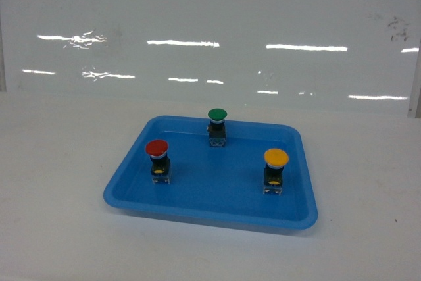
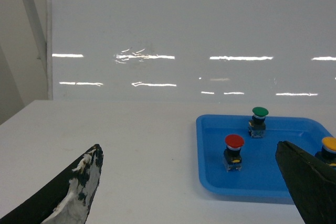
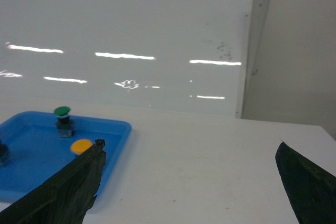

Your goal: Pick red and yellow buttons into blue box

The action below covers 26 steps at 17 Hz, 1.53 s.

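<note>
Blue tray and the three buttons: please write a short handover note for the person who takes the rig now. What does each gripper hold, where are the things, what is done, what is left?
Left gripper: open, empty, held above the table to the left of the tray.
Right gripper: open, empty, held to the right of the tray.
Red button: upright in the blue tray, left side.
Yellow button: upright in the tray, right side.
Green button: upright by the far rim; not part of the job.
Done: both target buttons already stand in the blue tray.
Left: no other blue box is visible; confirm the tray is the goal.
</note>
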{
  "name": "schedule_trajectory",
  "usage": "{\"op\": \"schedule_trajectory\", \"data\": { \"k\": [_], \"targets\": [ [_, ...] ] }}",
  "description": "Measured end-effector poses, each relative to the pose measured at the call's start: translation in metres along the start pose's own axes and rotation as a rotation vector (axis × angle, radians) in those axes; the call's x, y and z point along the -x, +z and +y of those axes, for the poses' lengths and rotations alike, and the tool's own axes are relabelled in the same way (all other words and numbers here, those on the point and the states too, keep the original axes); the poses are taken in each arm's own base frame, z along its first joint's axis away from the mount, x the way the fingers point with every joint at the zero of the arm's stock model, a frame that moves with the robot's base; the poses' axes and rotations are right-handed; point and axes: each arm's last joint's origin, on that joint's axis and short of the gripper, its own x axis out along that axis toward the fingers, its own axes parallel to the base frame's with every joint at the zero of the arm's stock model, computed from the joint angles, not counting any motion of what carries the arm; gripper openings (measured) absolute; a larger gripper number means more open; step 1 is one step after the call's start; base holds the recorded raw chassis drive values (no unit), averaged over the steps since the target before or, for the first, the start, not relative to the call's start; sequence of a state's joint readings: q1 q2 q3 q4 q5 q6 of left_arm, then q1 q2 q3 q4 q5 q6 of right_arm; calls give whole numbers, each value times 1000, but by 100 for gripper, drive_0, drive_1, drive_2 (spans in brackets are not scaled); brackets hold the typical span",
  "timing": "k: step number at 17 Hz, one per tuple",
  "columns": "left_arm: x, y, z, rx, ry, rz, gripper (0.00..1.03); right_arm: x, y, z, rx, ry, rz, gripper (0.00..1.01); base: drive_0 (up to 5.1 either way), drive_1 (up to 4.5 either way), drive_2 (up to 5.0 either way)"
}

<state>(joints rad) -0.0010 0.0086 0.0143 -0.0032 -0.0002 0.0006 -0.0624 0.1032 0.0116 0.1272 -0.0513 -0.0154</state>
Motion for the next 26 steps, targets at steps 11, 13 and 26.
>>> {"op": "schedule_trajectory", "data": {
  "k": [11,13,26],
  "targets": [
    [0,0,0,0,0,0,98,-112,3,59,72,330,213,98,0,0,0],
    [0,0,0,0,0,0,98,-112,3,59,72,330,214,98,0,0,0],
    [0,0,0,0,0,1,98,-195,-34,99,120,478,254,98,0,0,0]
  ]
}}
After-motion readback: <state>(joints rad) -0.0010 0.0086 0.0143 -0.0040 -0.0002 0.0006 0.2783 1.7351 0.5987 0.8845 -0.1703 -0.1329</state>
